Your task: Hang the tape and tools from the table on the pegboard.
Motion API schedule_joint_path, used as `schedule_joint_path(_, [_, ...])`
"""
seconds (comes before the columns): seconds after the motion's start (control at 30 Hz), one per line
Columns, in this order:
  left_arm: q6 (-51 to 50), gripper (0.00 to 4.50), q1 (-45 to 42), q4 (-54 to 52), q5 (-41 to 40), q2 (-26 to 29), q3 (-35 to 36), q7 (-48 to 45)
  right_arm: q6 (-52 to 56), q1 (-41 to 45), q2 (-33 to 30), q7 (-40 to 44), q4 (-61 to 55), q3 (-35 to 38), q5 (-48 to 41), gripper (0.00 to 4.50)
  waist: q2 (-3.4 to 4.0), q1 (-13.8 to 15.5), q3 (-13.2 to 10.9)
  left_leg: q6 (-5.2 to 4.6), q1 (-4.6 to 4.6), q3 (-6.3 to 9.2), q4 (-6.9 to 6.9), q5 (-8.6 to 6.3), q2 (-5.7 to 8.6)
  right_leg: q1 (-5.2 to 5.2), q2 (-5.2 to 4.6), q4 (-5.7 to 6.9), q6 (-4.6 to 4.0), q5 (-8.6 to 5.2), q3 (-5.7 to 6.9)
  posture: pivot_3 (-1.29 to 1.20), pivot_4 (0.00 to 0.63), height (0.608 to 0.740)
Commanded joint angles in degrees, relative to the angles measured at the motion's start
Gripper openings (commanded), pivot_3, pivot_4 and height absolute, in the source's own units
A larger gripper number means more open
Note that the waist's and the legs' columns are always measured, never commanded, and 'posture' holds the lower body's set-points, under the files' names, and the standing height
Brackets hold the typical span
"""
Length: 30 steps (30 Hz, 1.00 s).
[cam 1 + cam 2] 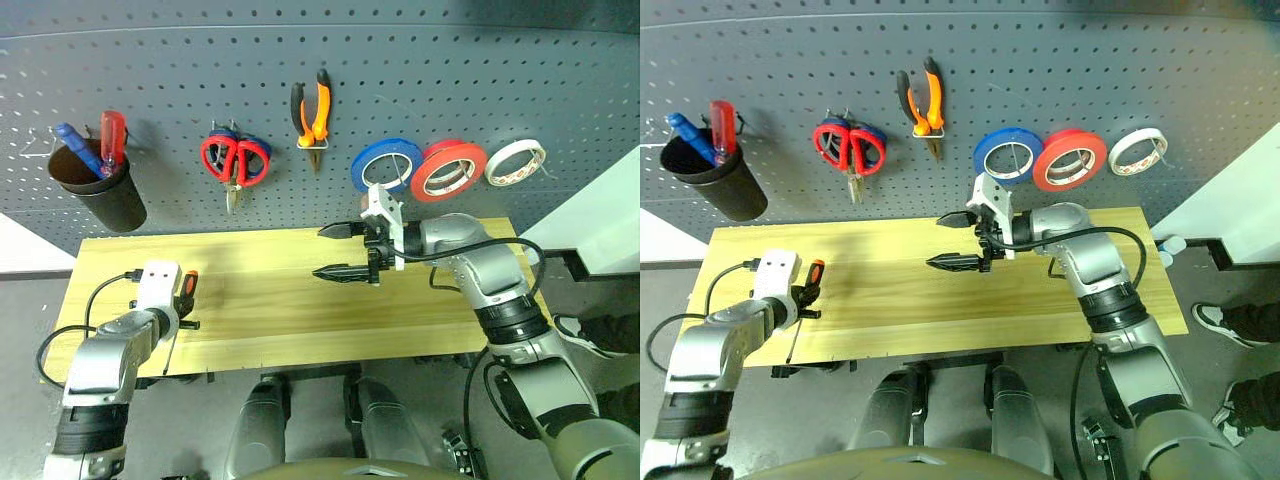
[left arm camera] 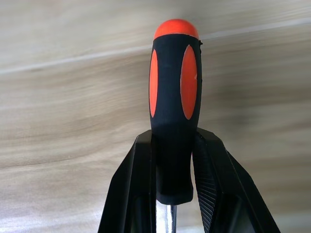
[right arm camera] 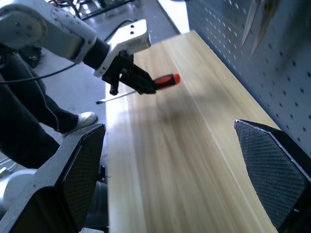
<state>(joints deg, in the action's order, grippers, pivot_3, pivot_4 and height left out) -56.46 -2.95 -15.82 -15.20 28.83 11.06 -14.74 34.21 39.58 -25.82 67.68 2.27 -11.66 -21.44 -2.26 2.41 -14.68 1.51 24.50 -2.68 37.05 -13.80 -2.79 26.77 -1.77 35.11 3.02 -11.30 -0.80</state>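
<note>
Orange and black, the screwdriver [image 2: 174, 111] is pinched by its handle in the left tool [image 1: 184, 300], low over the near left corner of the counter [image 1: 290, 330], its thin shaft trailing back past the edge. The right tool [image 1: 345, 250] hangs spread wide and empty over the counter's middle. The red tape [image 1: 448, 169], red-handled scissors [image 1: 235, 160] and pliers [image 1: 311, 112] already hang on the pegboard [image 1: 450, 70]. The grip sits near the handle's base, so I'd worry the screwdriver could pivot or slip on the way up, or its shaft could catch the counter's edge.
</note>
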Motion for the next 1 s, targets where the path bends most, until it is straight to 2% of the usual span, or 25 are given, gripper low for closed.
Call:
schedule_joint_path(0.03, [3.52, 0.70, 4.18, -10.17, -1.28, 0.73, 2.19, -2.11, 1.94, 0.30, -1.98, 0.45, -4.80, 3.71, -3.75, 4.50, -0.08, -0.03, 0.36, 0.01, 0.00, -0.02, 0.02, 0.00, -0.05, 0.00, -0.03, -0.03, -0.03, 0.02, -0.02, 0.19, 0.102, 0.740])
schedule_joint_path(0.2, [16.24, 0.70, 10.32, -16.66, -3.16, 0.28, 3.15, -8.82, 3.88, 0.65, -3.50, -0.03, -6.24, 6.63, -6.82, 4.50, -0.10, -0.01, 2.23, 0.01, -0.01, -0.08, 0.03, 0.00, -0.02, -0.01, -0.04, -0.07, -0.16, -0.04, -0.06, 0.20, 0.082, 0.740])
schedule_joint_path(0.33, [22.53, 0.70, 9.05, -19.42, -8.21, -1.54, 8.32, -11.46, 6.14, 0.91, -4.65, -0.35, -7.98, 9.33, -10.25, 4.50, -0.11, 0.21, 3.19, 0.00, -0.02, -0.08, 0.07, 0.01, -0.03, -0.03, 0.06, -0.06, -0.22, -0.01, -0.05, 0.22, 0.064, 0.740])
schedule_joint_path(0.47, [28.21, 0.70, 7.71, -19.91, -9.07, -0.18, 11.40, -13.50, 7.29, 2.04, -4.94, -0.56, -8.69, 10.96, -13.08, 4.50, -0.06, 0.26, 4.50, -0.01, -0.13, -0.10, 0.11, 0.02, -0.03, -0.12, 0.22, -0.05, -0.21, 0.03, -0.05, 0.24, 0.045, 0.740])
schedule_joint_path(0.6, [29.43, 0.70, 6.33, -20.73, -12.31, -0.47, 15.08, -12.75, 8.83, 4.30, -4.32, -1.62, -8.09, 13.88, -17.12, 4.50, 0.03, 0.46, 5.30, -0.03, -0.26, -0.11, 0.18, 0.02, -0.03, -0.27, 0.28, 0.00, -0.05, 0.12, -0.05, 0.27, 0.031, 0.740])
schedule_joint_path(0.77, [28.93, 0.70, 4.89, -23.44, -15.10, -1.35, 16.68, -9.39, 7.21, 5.73, -5.54, -0.97, -7.51, 13.72, -16.92, 4.50, -0.04, 1.66, 6.72, -0.03, -0.47, -0.11, 0.19, 0.02, -0.04, -0.47, 0.32, 0.00, -0.03, 0.12, -0.05, 0.30, 0.024, 0.740])
schedule_joint_path(0.87, [28.97, 0.70, 3.43, -24.43, -15.56, 0.52, 17.50, -8.77, 6.88, 6.35, -5.80, -0.70, -6.89, 13.66, -16.84, 4.50, -0.11, 3.09, 7.34, -0.03, -0.55, -0.11, 0.23, 0.02, -0.04, -0.57, 0.32, 0.02, -0.07, 0.11, -0.05, 0.30, 0.023, 0.740])
schedule_joint_path(1.0, [28.65, 0.70, -3.57, -22.25, -17.62, 3.43, 20.66, -6.07, 6.40, 6.79, -5.73, -0.63, -6.27, 13.53, -16.66, 4.50, -0.20, 4.29, 7.66, -0.03, -0.64, -0.12, 0.25, 0.02, -0.04, -0.65, 0.34, 0.04, -0.16, 0.06, -0.05, 0.30, 0.023, 0.740])
